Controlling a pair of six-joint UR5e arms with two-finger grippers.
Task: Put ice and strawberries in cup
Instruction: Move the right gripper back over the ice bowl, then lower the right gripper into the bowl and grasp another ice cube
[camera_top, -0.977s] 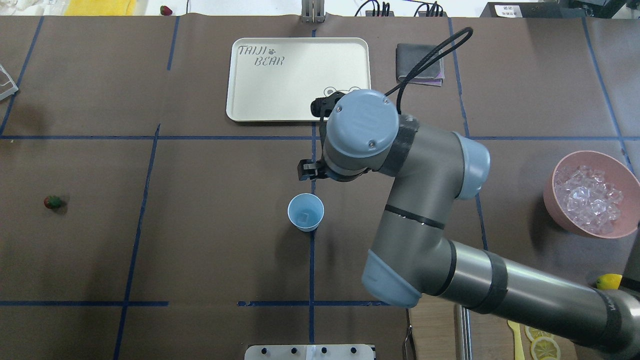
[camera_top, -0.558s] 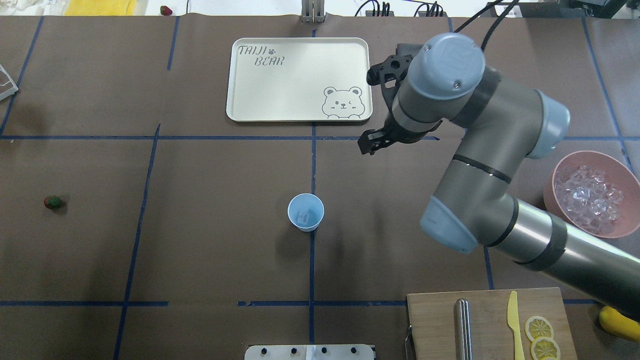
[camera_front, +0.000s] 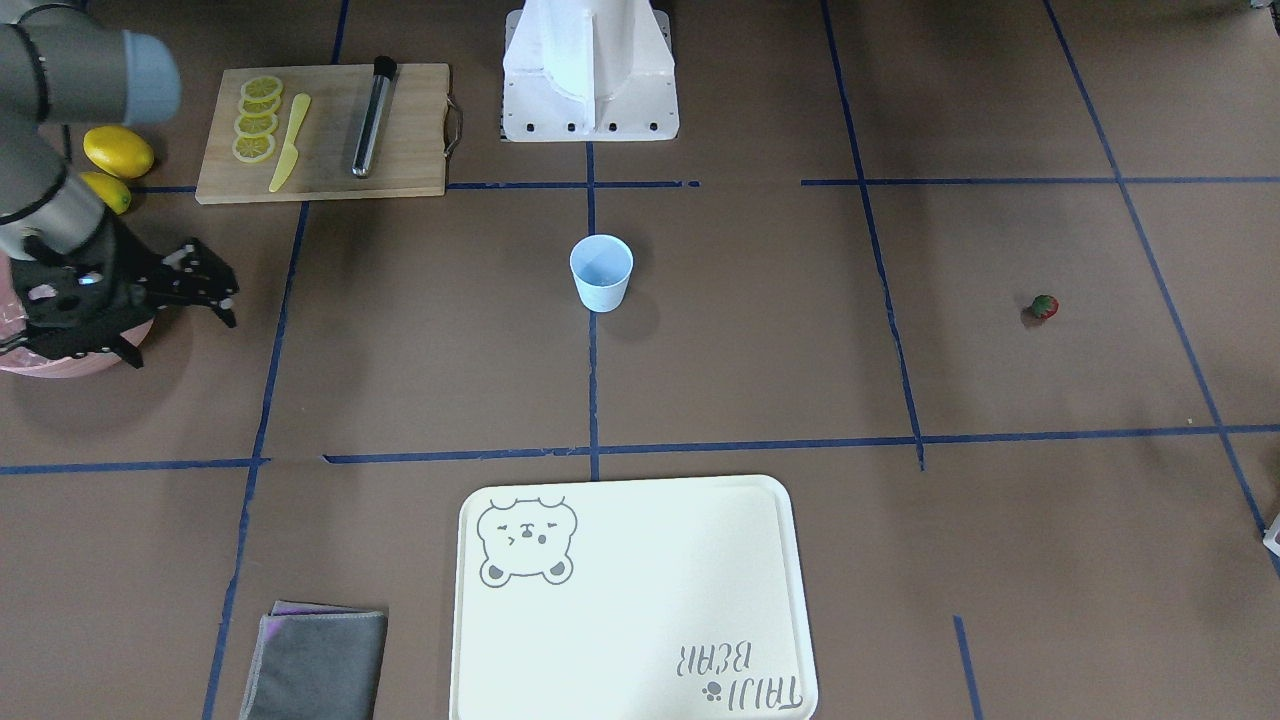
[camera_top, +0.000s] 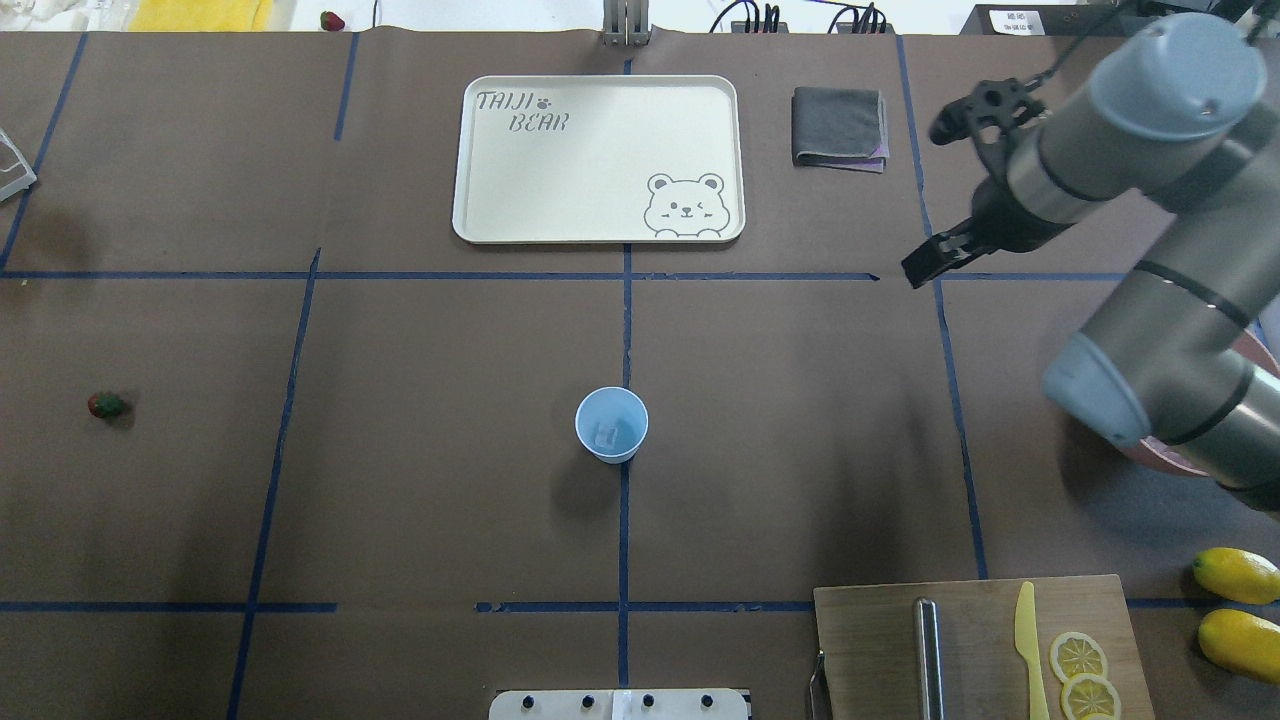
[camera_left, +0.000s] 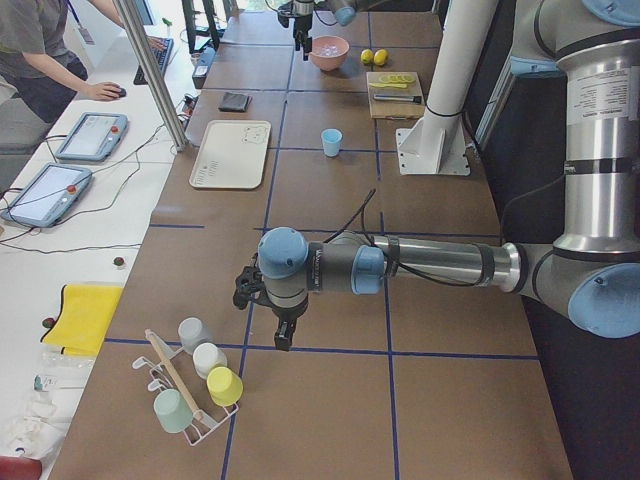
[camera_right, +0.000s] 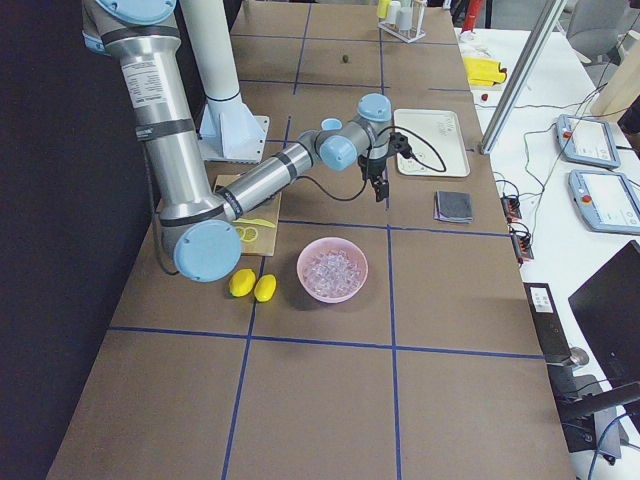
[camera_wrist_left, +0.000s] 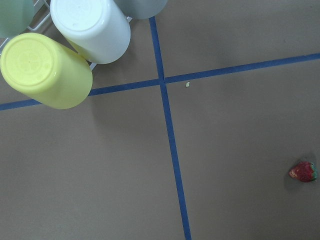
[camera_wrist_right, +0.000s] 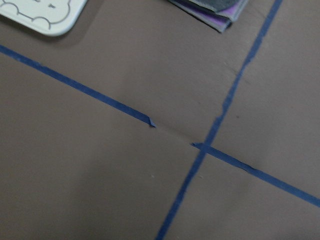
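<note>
The light blue cup (camera_top: 611, 424) stands upright at the table's middle, with one clear ice cube (camera_top: 606, 435) in it. The rest of the ice (camera_right: 331, 268) is heaped in a pink bowl (camera_right: 305, 284) at the right. A tiny red strawberry (camera_top: 106, 404) lies far left, also in the left wrist view (camera_wrist_left: 302, 171). My right gripper (camera_front: 183, 338) is open and empty, hanging above the table beside the bowl, far from the cup. My left gripper (camera_left: 283, 338) hangs near the strawberry's end; I cannot tell whether it is open or shut.
A cream tray (camera_top: 480, 215) and a folded grey cloth (camera_top: 838, 127) lie at the far side. A cutting board (camera_top: 870, 650) holds lemon slices, a yellow knife and a metal tube. Two lemons (camera_top: 1236, 574) lie beside it. A rack of upturned cups (camera_wrist_left: 47, 70) stands near my left gripper.
My right arm has swung from beside the cup toward the table's right, to near the pink bowl. The ice cube stays in the cup. The strawberry has not moved.
</note>
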